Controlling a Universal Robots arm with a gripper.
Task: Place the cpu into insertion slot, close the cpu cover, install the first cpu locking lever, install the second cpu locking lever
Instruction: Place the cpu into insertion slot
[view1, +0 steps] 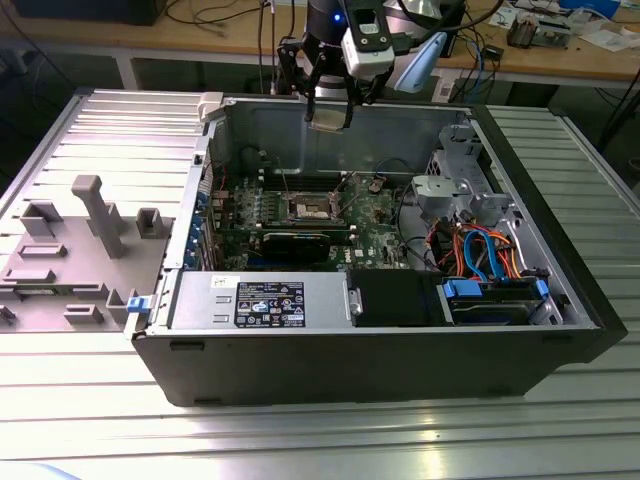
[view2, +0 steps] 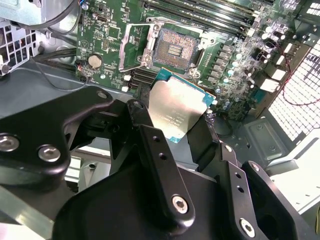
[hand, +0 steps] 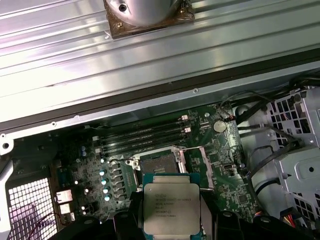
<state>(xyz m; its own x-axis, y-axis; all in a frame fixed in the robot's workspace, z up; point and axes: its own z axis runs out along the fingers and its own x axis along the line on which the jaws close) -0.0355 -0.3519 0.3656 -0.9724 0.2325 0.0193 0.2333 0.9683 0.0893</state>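
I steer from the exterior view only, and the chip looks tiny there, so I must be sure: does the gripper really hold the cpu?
Observer: Yes. In the first wrist view the gripper is shut on the cpu, silver top facing the camera.
Operator: Is the insertion slot free?
Observer: Yes. The second wrist view shows the insertion slot with its pin field bare.
Operator: And the cpu cover?
Observer: The cpu cover is swung open, lying off to one side of the slot.

A lab or workshop: slatted metal table (view1: 300, 440); cable-strewn wooden bench (view1: 220, 42) behind.
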